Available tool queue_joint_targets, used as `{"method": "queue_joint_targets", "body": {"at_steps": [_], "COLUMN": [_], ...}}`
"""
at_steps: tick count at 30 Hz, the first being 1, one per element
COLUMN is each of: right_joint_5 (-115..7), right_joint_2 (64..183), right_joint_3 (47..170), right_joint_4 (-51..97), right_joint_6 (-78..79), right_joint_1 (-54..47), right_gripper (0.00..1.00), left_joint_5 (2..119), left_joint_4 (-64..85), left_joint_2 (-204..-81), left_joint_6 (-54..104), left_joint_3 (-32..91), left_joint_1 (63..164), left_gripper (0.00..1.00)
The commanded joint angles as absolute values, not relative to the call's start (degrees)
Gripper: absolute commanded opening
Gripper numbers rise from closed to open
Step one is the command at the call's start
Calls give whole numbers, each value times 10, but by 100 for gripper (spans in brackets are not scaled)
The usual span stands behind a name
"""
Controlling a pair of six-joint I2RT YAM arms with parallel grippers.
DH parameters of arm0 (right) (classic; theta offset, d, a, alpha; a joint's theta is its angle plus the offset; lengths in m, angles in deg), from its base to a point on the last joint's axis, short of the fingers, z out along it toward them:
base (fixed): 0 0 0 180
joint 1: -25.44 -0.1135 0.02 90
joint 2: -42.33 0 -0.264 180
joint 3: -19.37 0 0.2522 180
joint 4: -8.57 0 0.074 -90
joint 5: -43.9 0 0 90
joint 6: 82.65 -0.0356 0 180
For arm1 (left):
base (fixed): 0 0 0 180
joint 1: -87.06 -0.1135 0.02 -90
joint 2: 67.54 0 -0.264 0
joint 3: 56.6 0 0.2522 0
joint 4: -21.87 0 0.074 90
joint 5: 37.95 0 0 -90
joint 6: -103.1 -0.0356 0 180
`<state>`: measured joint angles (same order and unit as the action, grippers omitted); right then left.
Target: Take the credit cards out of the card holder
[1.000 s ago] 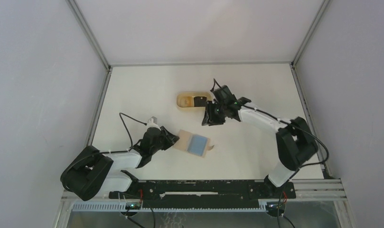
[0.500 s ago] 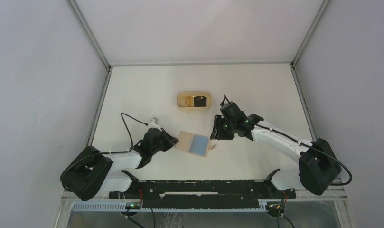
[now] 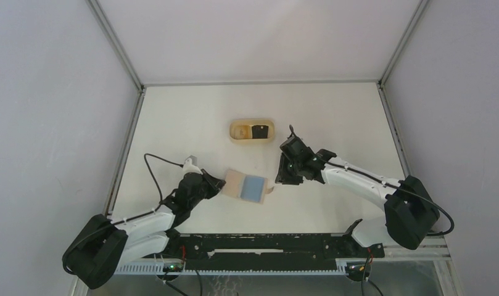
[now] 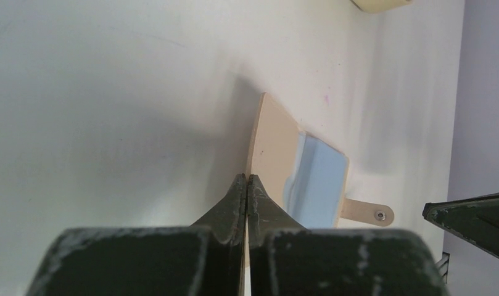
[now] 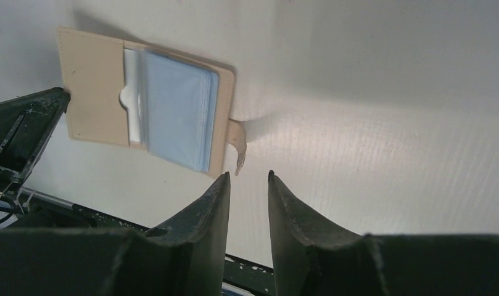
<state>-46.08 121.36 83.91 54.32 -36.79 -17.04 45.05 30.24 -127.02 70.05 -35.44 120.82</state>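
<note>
The left gripper [image 4: 247, 183] is clenched on an edge of the small flat tan card holder [image 3: 234, 182], lying open on the white table [image 3: 185, 117] with its light blue plastic sleeves showing; a black card [image 3: 259, 131] lies in the oval tan tray [image 3: 239, 131]. The right gripper [image 5: 247, 180], fingers parted and empty, hovers beside the holder's snap tab [image 5: 237, 145]. Removing the second card seems the step in hand, so it must next close on the holder's snap tab.

Arm finish
Left arm [image 3: 142, 217] and right arm [image 3: 358, 177]: white links, black joints, black cables [image 3: 147, 158]; left gripper [image 4: 247, 179] dark, scuffed.
</note>
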Motion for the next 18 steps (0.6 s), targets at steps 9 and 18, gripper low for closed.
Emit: {"method": "queue_joint_targets", "body": {"at_steps": [9,18], "right_joint_5": [-455,-474], "right_joint_2": [1258,1272], "right_joint_3": [868,878], "right_joint_4": [523,501], "right_joint_6": [-397,-394], "right_joint_1": [-191,-192], "right_gripper": [38,38], "left_joint_5": [428,426], "left_joint_4": [283,279], "left_joint_2": [-1245,-1247], "left_joint_6": [688,689], "left_joint_3": [-362,-359], "left_joint_1": [1211,1211], "left_gripper": [0,0]}}
